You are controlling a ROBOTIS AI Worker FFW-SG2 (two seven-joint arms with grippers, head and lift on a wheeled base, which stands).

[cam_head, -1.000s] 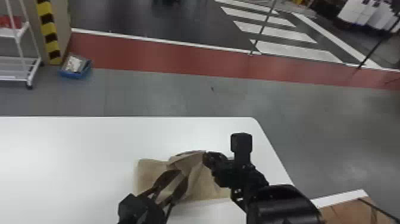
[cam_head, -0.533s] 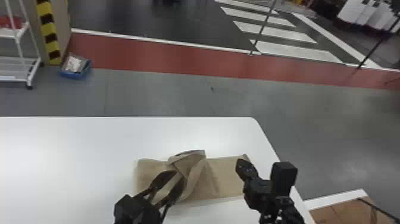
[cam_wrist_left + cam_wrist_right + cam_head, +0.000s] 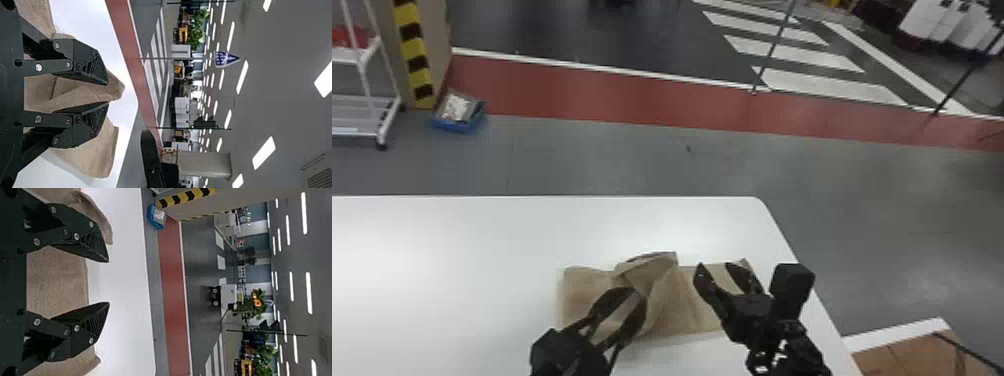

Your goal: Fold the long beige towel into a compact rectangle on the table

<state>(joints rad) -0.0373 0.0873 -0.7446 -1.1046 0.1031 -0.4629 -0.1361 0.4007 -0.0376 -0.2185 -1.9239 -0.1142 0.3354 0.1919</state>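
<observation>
Over the raised, crumpled middle of the long beige fabric towel point(image 3: 692, 320), the black two-fingered left gripper point(image 3: 638, 294) is held, its fingers parted. Over the towel's right part, the matching black right gripper point(image 3: 715, 265) is spread wide. The towel is laid on the smooth white table point(image 3: 482, 250). Beyond, a blue container point(image 3: 457, 125) is seen.

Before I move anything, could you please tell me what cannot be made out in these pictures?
- Head view: the near right corner of the towel, hidden by the right gripper.
- Head view: the stretch of towel behind the left gripper.
- Head view: how many layers lie beneath the bunched fold, covered by the cloth on top.
- Head view: the near edge of the table, cut off by the bottom edge.
</observation>
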